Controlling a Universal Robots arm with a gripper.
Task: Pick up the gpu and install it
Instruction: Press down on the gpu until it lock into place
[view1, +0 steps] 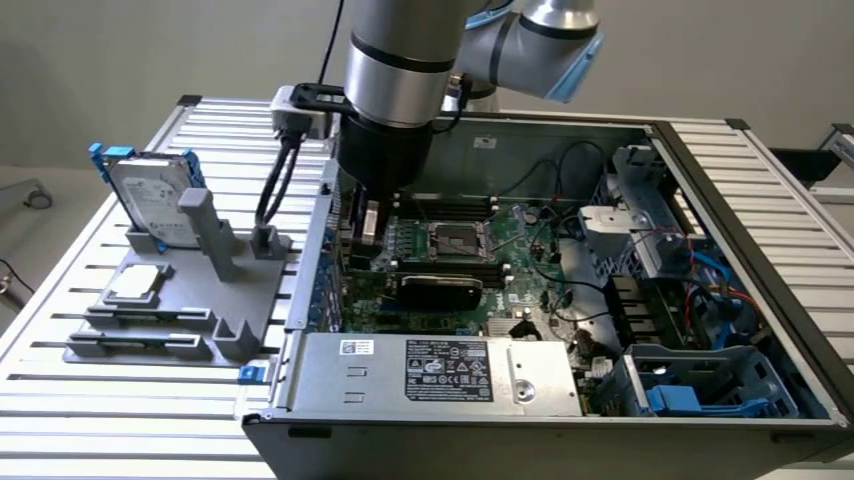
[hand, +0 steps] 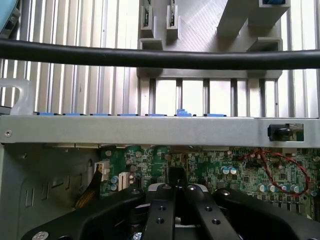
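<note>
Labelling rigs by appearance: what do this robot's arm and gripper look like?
Silver-grey tubular arm with a black band and light blue joint cap. Black gripper, its fingers dotted with screw holes. A thick black cable passes the wrist.

Two cameras, one open PC case (view1: 521, 150).
Exterior high, mid-range, looking down; wrist close inside, facing across motherboard (hand: 220, 167) toward grey fixture (hand: 200, 25); both shared.

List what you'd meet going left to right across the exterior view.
hard drive → black cables → hand → processor socket → blue plastic cage
</note>
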